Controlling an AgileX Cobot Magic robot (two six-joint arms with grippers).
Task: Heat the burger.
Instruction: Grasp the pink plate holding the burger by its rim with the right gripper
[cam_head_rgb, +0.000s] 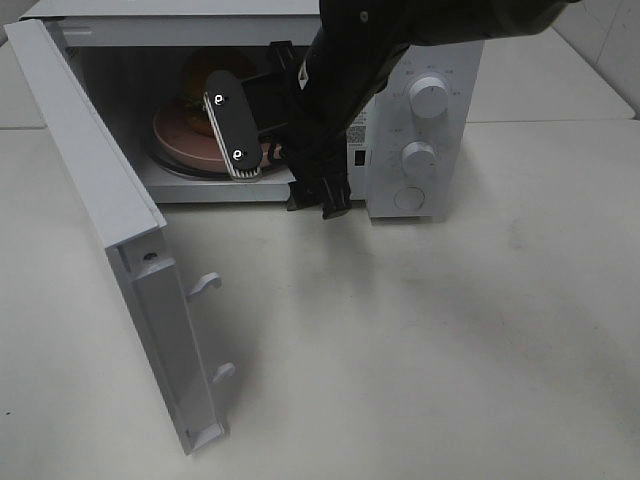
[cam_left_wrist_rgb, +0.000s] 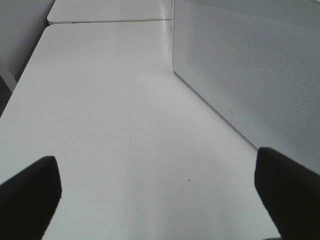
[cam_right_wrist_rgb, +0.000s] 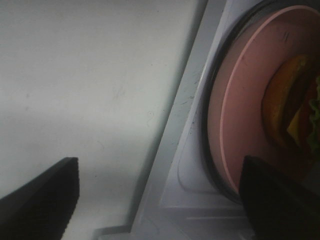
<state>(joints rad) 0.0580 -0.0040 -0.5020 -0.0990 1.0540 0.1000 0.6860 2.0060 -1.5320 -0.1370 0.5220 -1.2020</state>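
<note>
The burger stands on a round pink plate inside the open microwave, on its glass turntable. The right wrist view shows the burger's bun, cheese and lettuce at the plate's far side. My right gripper reaches into the microwave's mouth just in front of the burger. It is open, one finger over the plate and the other over the table outside, with nothing held. My left gripper is open above bare table.
The microwave door is swung wide open to the left, its latch hooks pointing into the room. Two knobs sit on the control panel. A perforated white microwave panel stands beside the left gripper.
</note>
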